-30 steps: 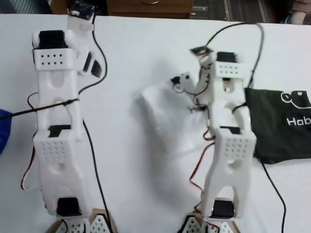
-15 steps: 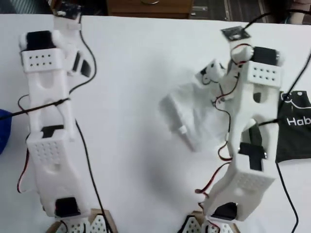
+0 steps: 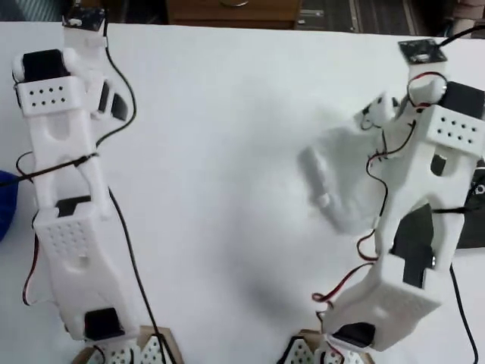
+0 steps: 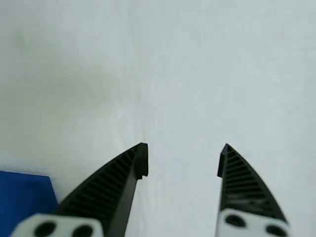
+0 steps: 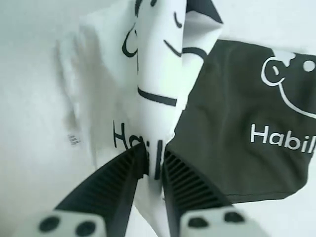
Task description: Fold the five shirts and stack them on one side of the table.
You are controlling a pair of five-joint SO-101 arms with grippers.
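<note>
At the far left edge a blue cloth point(image 3: 6, 201) lies on the tabletop point(image 3: 227, 152), probably another of the shirts waiting its turn; just beside it stands the left arm point(image 3: 64, 189), stretched toward the far side. The left claw point(image 4: 182, 158) hangs over bare white surface with its jaws apart and nothing between them; the corner of the blue cloth lies near one jaw without touching it.

Right of the bare middle, the white shirt point(image 3: 341, 182) hangs bunched from the right arm point(image 3: 413, 227); the right claw point(image 5: 154, 160) is clamped tight on a gathered fold of it, and the printed front drapes away from the jaws. It looks loosely bundled rather than squarely folded; whether its lower edge rests on the tabletop I cannot tell. At the far right the dark shirt point(image 5: 232, 133) lies flat and folded, and the white cloth overlaps its left edge in the wrist view.

The step in hand looks like stacking: the white shirt goes onto the dark one, which marks the chosen side. The next move calls for setting the bundle squarely over the dark shirt; lowering it so the loose part lands flat, not crumpled; then freeing the fold without dragging the pile askew.
</note>
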